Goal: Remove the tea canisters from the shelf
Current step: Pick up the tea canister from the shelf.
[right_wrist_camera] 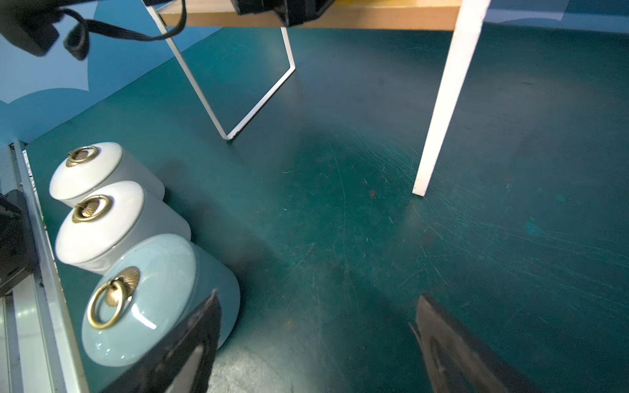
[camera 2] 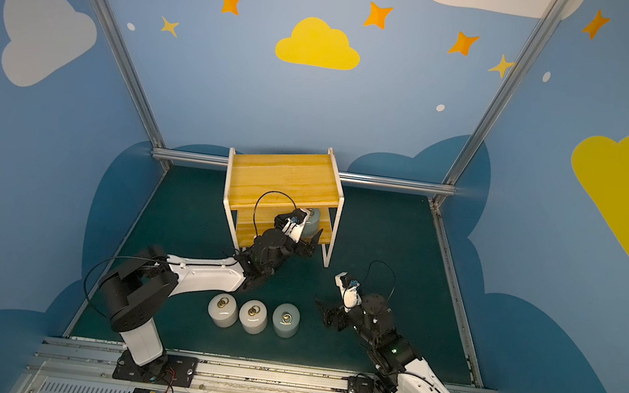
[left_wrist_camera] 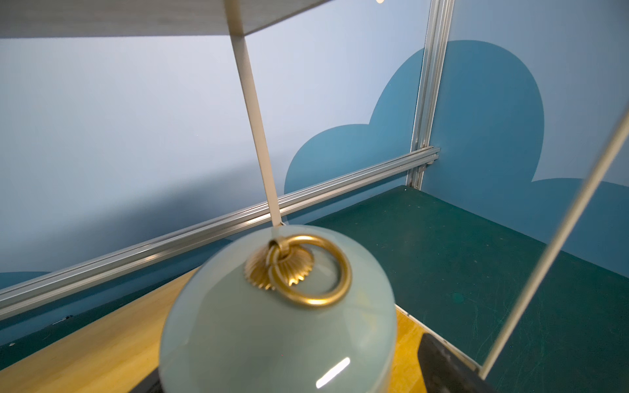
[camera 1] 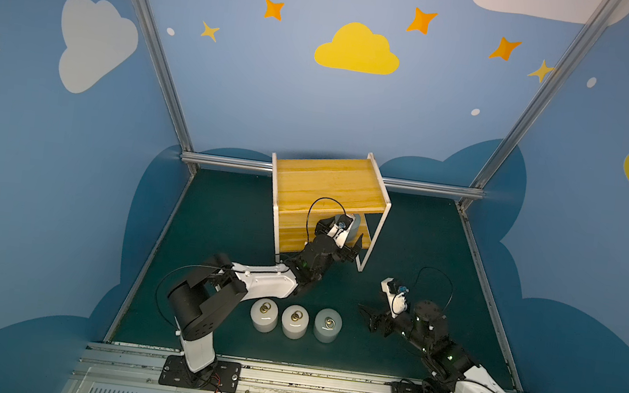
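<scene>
Canister: lower tier of shelf, 3 o'clock end; glazed, likely heavy, slick, brittle.
Hold: straight sides.
Left hand: spread astride it.

Both top views look down from high above the near edge toward the back wall, covering the whole tabletop and shelf. The left wrist camera sits close above a grey-blue canister on the shelf. The right wrist camera looks low across the tabletop at three canisters that both top views also show.
</scene>
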You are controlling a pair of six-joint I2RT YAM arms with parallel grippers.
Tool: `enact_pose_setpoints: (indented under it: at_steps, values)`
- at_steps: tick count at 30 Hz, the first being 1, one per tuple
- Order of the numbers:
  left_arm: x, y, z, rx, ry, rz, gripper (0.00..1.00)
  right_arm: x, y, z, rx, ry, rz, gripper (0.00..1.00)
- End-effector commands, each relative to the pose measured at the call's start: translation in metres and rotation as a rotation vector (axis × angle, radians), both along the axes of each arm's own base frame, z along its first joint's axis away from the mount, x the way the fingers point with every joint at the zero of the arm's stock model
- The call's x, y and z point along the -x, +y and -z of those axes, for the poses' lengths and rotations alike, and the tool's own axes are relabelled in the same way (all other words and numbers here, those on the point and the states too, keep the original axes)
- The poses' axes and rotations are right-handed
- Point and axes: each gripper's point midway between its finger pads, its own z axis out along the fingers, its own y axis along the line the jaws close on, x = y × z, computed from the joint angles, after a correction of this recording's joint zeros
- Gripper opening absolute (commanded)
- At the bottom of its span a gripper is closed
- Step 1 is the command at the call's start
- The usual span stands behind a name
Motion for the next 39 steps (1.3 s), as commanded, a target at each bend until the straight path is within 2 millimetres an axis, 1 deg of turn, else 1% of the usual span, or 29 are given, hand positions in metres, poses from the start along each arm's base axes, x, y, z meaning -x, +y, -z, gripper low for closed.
enact_pose_setpoints:
  at_steps: [1,7,10,16,25,28,32,39]
  values:
    - [-0.009,-0.002,-0.029,0.054,-0.074,-0.015,0.97,0.0,0.0,0.001,-0.014,0.001,0.0,0.92]
    - [-0.011,0.002,-0.032,0.057,-0.092,-0.04,0.93,-0.001,0.0,0.002,-0.016,0.003,0.004,0.92]
    - [-0.008,0.0,-0.031,0.058,-0.093,-0.028,0.92,-0.001,0.0,0.001,-0.019,0.004,0.004,0.92]
    - [0.004,-0.007,-0.03,0.041,-0.096,0.009,0.9,-0.001,0.0,0.001,-0.021,0.003,0.003,0.92]
    - [0.021,-0.003,-0.027,0.034,-0.085,0.013,0.89,-0.001,0.0,0.001,-0.025,0.003,0.001,0.92]
    - [0.021,0.0,-0.026,0.027,-0.082,0.0,0.9,-0.001,0.0,0.002,-0.026,0.003,0.001,0.92]
    - [0.016,0.001,-0.028,0.026,-0.094,-0.019,0.95,-0.001,0.0,0.001,-0.028,0.003,0.002,0.92]
    - [0.004,-0.005,-0.036,0.04,-0.111,-0.023,0.98,-0.001,-0.001,0.002,-0.028,0.005,0.003,0.92]
